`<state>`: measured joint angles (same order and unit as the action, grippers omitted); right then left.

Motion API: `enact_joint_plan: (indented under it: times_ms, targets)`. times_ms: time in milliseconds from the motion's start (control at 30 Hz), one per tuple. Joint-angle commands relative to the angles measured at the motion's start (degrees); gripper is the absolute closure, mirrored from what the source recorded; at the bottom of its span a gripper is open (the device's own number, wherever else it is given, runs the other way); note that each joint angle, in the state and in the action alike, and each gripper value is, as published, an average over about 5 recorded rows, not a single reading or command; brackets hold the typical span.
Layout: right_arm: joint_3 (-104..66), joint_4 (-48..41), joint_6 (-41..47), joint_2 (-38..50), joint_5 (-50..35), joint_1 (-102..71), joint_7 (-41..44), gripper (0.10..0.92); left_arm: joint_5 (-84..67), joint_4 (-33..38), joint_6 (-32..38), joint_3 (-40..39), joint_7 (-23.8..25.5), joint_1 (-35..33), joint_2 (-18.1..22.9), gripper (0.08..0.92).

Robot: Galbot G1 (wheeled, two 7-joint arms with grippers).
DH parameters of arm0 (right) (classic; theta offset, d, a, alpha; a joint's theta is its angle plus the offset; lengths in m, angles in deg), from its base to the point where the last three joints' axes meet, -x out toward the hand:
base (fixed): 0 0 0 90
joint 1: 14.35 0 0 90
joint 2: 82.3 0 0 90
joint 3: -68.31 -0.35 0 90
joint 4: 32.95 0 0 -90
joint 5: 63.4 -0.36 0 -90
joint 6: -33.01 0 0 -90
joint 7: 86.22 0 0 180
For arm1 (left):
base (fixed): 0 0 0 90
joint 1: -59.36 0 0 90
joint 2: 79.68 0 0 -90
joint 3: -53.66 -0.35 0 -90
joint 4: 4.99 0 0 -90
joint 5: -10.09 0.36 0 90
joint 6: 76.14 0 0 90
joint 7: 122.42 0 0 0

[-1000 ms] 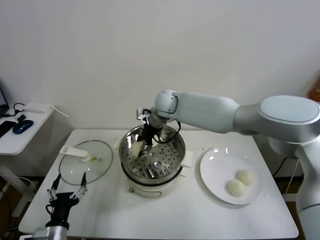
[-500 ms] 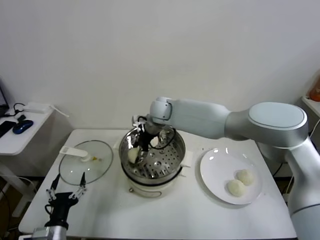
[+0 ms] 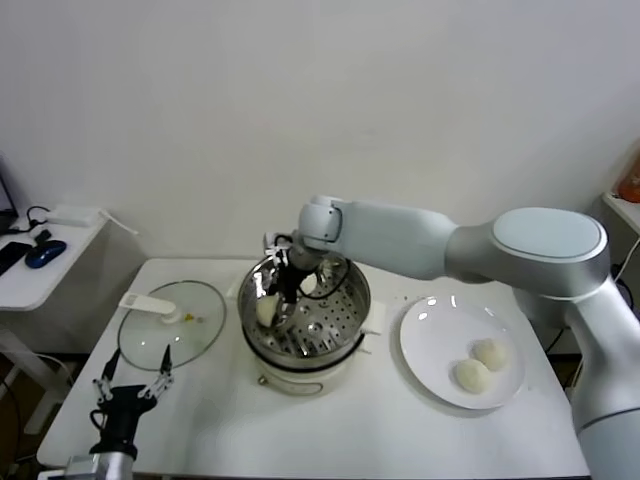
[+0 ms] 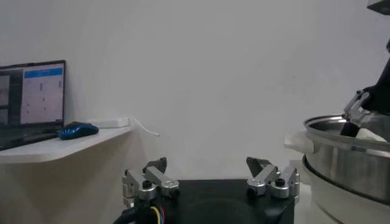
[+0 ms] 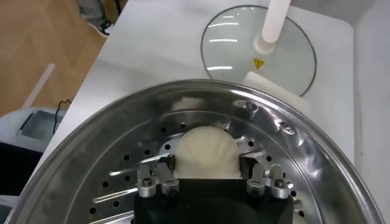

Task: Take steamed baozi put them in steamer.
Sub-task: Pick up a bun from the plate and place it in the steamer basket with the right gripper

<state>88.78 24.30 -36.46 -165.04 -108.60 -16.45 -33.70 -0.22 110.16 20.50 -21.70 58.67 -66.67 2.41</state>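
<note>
White wall stands behind a white table (image 3: 330, 430), and everything sits on that table. Far to the left is a small side shelf with a blue mouse (image 3: 45, 253) on it. At the near left corner of the table the left gripper (image 3: 133, 385) waits well above the tabletop, and its fingers are spread apart with nothing between them. Just past it lies a flat glass lid (image 3: 172, 325) with a white handle. Next, in the middle, comes the shiny steamer (image 3: 305, 318) on its white base, with a tray full of little holes inside. The right arm reaches over from the right side, and the right gripper (image 3: 280, 297) is down inside the steamer on its left part. One steamed baozi (image 5: 205, 152) sits on the holey tray there, right between the gripper's two fingers (image 5: 157, 178). The fingers stand close on both sides of the bun, but I cannot tell if they squeeze it or have let go. Another bun peeks out behind the gripper, at the back of the steamer. Farther right is a round white plate (image 3: 435, 345). Two more buns (image 3: 481, 364) lie on it, side by side, near its right edge.
</note>
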Motion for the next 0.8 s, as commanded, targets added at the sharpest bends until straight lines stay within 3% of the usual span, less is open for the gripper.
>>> enact_joint_plan:
  times_ms: [33, 167, 333, 633, 800]
  targets:
    - [-0.3, 0.0, -0.2, -0.1, 0.5, 0.1, 0.8, 0.275, 0.0, -0.1, 0.1, 0.0, 0.0, -0.1, 0.0, 0.177]
    - [-0.3, 1.5, -0.4, 1.2, 0.2, 1.9, 2.4, 0.210, 0.0, -0.1, 0.1, 0.0, 0.0, 0.0, 0.0, 0.177]
    - [0.8, 6.8, -1.2, 5.9, -1.4, 7.0, 4.7, 0.203, 0.0, 0.0, 0.0, 0.0, -0.1, 0.0, 0.2, 0.177]
    - [8.4, 20.5, -4.8, 24.4, -3.8, 22.8, 10.5, 0.203, 0.2, 0.4, -0.4, -0.4, -0.1, 0.2, 0.3, 0.177]
    - [12.4, 24.3, -8.4, 33.9, 4.1, 26.7, 14.2, 0.203, 0.8, 0.5, -1.0, -0.8, -0.1, 1.1, 0.7, 0.177]
